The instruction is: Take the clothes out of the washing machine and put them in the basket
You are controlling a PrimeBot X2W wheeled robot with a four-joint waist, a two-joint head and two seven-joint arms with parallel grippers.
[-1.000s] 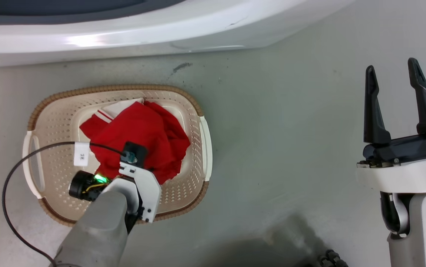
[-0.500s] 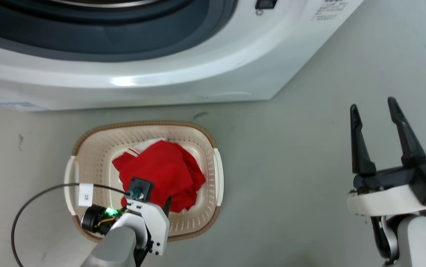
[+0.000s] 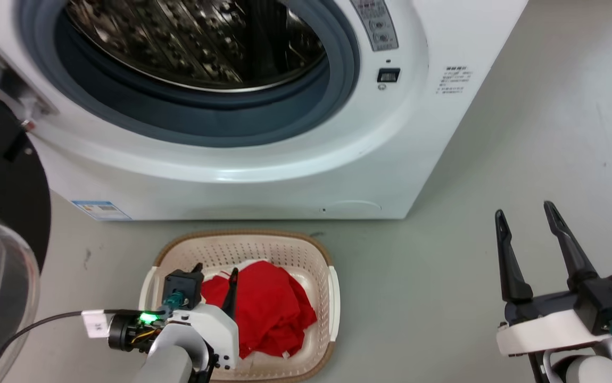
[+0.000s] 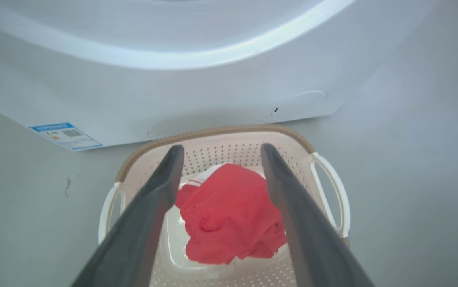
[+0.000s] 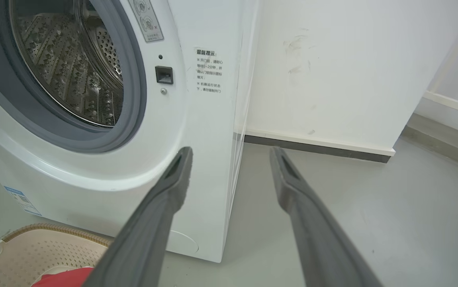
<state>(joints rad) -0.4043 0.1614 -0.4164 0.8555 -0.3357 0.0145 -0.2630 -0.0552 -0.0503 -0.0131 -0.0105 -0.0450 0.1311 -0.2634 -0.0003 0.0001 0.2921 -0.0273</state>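
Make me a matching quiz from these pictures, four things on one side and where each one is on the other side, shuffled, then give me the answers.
1 clothes
2 basket
3 left claw
4 right claw

A on the floor before the washing machine
B open, over bare floor
C heaped in the basket
D open, over the basket

Pairs: 1-C, 2-A, 3-D, 4-B

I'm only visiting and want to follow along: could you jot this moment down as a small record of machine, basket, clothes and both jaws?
washing machine: door open, swung left
drum: bare steel where visible
basket: on the floor before the machine
clothes: red heap inside the basket
left jaws: open, above the clothes, holding nothing
right jaws: open, empty, right of the basket
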